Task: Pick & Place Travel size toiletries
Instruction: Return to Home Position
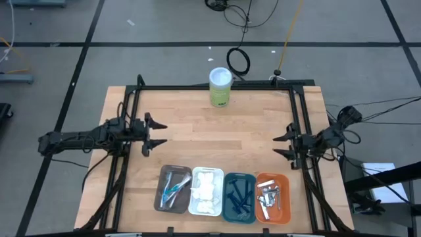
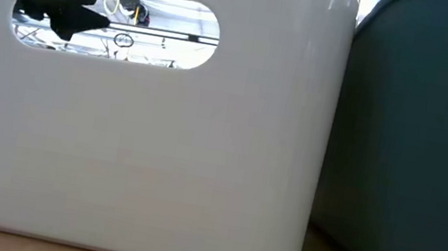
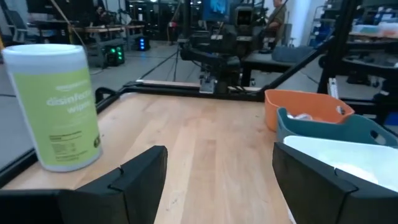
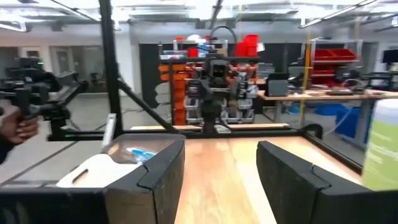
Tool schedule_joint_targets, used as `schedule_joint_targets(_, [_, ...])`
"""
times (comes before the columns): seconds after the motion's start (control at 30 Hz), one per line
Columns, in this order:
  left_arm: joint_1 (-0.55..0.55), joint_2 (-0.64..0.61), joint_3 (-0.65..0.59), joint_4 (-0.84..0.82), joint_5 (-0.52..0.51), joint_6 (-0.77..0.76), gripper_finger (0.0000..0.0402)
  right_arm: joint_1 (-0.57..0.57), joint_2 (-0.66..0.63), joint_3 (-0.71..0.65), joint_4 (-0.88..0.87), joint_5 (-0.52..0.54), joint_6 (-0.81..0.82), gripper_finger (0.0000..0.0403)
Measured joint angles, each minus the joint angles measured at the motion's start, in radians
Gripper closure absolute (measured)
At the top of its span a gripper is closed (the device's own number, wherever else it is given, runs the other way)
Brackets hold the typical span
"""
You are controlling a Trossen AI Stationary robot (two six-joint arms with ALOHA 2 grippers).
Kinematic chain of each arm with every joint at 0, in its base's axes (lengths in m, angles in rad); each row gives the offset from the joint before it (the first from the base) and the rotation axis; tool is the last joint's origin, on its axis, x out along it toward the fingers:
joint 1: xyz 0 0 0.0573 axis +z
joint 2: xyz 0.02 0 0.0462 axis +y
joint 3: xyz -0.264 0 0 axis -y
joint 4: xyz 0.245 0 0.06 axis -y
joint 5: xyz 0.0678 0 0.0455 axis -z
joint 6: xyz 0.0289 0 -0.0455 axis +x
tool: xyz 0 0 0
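The toiletries lie sorted in four trays in a row at the table's near edge: toothbrushes (image 1: 174,186) in the brown tray (image 1: 160,195), white wads (image 1: 206,189) in the white tray (image 1: 193,209), dark blue razors (image 1: 238,195) in the teal tray (image 1: 227,212), silver metal tools (image 1: 270,197) in the orange tray (image 1: 284,181). My left gripper (image 1: 159,132) hovers open at the table's left side, fingers pointing right. My right gripper (image 1: 281,145) hovers open at the right side, fingers pointing left. Neither holds anything.
A tall green-and-white wipes canister (image 1: 220,87) stands at the table's far edge, also in the left wrist view (image 3: 55,106). A black frame (image 1: 217,87) borders the table. Bare wood lies between the grippers. The low view is filled by the white tray's wall (image 2: 129,146) and the teal tray's wall (image 2: 422,140).
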Motion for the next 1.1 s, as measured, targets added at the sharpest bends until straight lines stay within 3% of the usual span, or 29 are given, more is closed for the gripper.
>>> schedule_joint_targets(0.1, [0.000, -0.001, -0.006, 0.006, 0.013, -0.008, 0.0121, -0.043, 0.001, -0.046, 0.054, -0.012, 0.004, 0.0211])
schedule_joint_targets(0.23, [0.000, -0.001, -0.006, 0.006, 0.032, -0.008, 0.0119, -0.122, 0.001, -0.078, 0.137, -0.130, -0.005, 0.0214])
schedule_joint_targets(0.4, [0.000, 0.000, -0.006, 0.001, 0.032, 0.002, 0.0119, -0.257, 0.000, -0.090, 0.120, -0.251, 0.005, 0.0213])
schedule_joint_targets(0.7, [0.000, 0.000, -0.006, -0.007, 0.032, -0.005, 0.0119, -0.507, 0.001, -0.089, -0.060, -0.576, 0.132, 0.0215])
schedule_joint_targets(0.83, [-0.001, 0.003, -0.006, -0.030, 0.031, -0.002, 0.0119, -0.577, 0.001, -0.089, -0.065, -0.753, 0.088, 0.0213])
schedule_joint_targets(1.1, [-0.001, 0.003, -0.006, -0.015, -0.006, 0.134, 0.0119, -0.605, 0.016, -0.091, -0.083, -0.787, 0.076, 0.0215])
